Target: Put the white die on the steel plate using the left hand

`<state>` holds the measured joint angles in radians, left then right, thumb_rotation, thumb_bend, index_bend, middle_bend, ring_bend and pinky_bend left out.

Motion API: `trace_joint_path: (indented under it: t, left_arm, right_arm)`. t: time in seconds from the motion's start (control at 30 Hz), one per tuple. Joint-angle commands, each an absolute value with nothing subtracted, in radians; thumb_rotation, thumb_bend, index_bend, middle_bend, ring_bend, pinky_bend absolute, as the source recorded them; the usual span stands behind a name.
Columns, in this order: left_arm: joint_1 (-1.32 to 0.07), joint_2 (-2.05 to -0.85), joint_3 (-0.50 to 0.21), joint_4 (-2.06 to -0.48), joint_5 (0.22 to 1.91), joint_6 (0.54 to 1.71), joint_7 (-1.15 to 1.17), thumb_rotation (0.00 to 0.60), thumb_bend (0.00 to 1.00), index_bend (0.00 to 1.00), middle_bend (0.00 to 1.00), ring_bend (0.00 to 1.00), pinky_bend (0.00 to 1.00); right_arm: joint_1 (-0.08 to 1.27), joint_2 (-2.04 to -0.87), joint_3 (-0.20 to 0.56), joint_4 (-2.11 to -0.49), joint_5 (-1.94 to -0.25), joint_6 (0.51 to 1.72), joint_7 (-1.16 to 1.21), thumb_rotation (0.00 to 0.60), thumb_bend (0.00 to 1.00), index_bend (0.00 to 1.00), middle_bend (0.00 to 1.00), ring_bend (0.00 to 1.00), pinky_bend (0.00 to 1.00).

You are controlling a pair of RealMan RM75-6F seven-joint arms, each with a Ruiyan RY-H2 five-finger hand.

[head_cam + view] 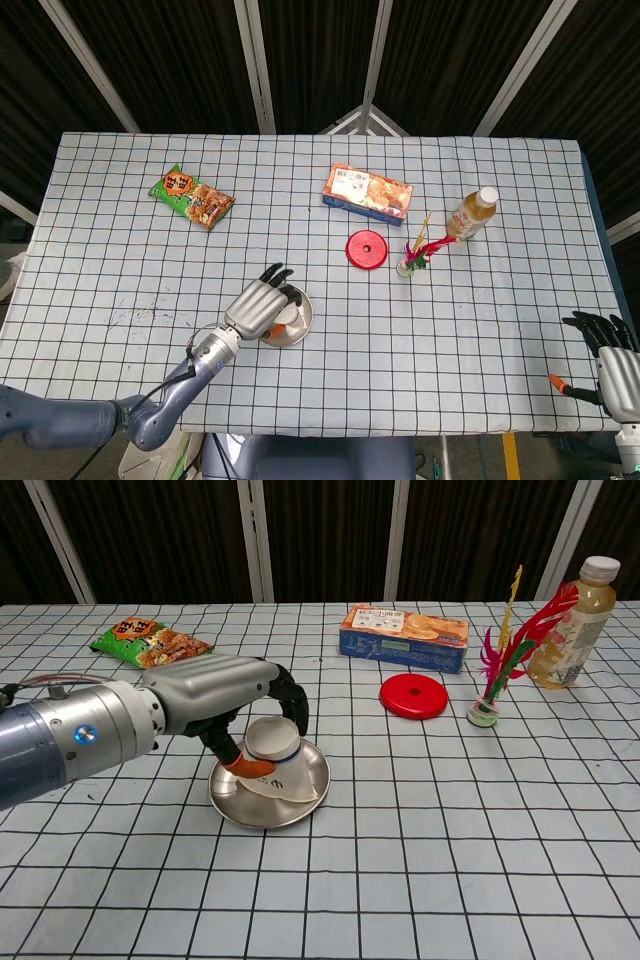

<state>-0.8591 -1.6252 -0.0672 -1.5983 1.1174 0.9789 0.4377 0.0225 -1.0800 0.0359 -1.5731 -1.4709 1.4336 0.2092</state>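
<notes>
The white die [277, 763], which looks like a small tilted cup, lies on the steel plate [312, 789] with its open end up, inside the left hand [235, 705], whose fingers curl over it from the left. The plate sits toward the near table edge, with bare checked cloth around it. A red disc [414, 696] lies well beyond it to the right. The right hand [610, 350] hangs off the near right corner, fingers apart.

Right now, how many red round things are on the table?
1. The red disc lies flat in front of the snack box, left of the feather shuttlecock. Another could hide behind the left hand, though none shows.
</notes>
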Motion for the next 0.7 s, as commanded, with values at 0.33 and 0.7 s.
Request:
trace_joint_path:
  t: [0.33,0.7]
  left_arm:
    - [-0.857,-1.526,-0.055,-1.711,1.035,0.93,0.481,0.6,0.46,0.35,0.43,0.09,0.0]
    - [-0.857,-1.61,-0.082,-1.6,1.063,1.012,0.535,0.6,0.46,0.37,0.43,0.1,0.02]
  right_arm:
    - [0.023,-1.08,0.036,-1.577,-1.469,1.431,0.204,0.6,0.1,0.25,0.19,0.13,0.0]
    - [0.025,-1.082,0.033,-1.576,-1.469,1.424,0.202,0.6,0.1,0.25,0.19,0.13,0.0]
